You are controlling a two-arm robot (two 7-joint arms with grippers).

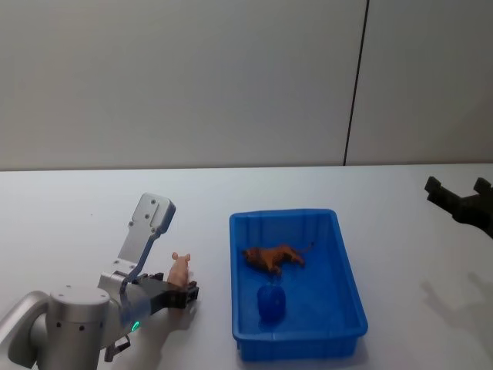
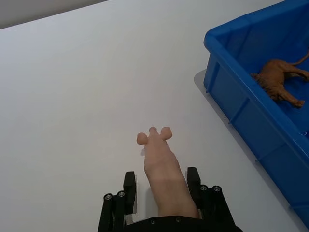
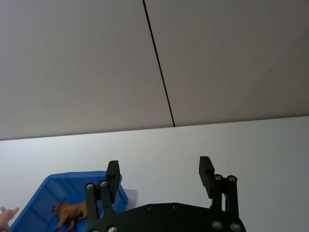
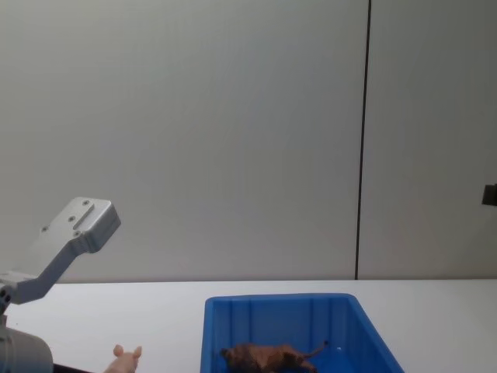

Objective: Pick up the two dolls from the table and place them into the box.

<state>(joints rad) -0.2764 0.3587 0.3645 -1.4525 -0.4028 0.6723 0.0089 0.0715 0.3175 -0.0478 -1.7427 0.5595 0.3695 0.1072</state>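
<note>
The pale pink doll (image 2: pixel 161 164) sticks out between the fingers of my left gripper (image 2: pixel 161 178), which is still closing around its rear half. It sits low at the white table (image 1: pixel 92 208), left of the blue box (image 1: pixel 240 270), with its head pointing away from me. In the head view the pink doll (image 1: pixel 181 270) pokes out of the left gripper (image 1: pixel 185 293). The dark brown doll (image 1: pixel 273 258) lies on its side inside the box. My right gripper (image 1: pixel 458 190) hangs open and holds nothing, high at the right, well away from the box.
A dark blue roundish shape (image 1: pixel 269 302) lies on the box floor near its front end. Bare tabletop stretches left of the pink doll and right of the box. A grey wall with a dark vertical seam (image 1: pixel 354 85) stands behind the table.
</note>
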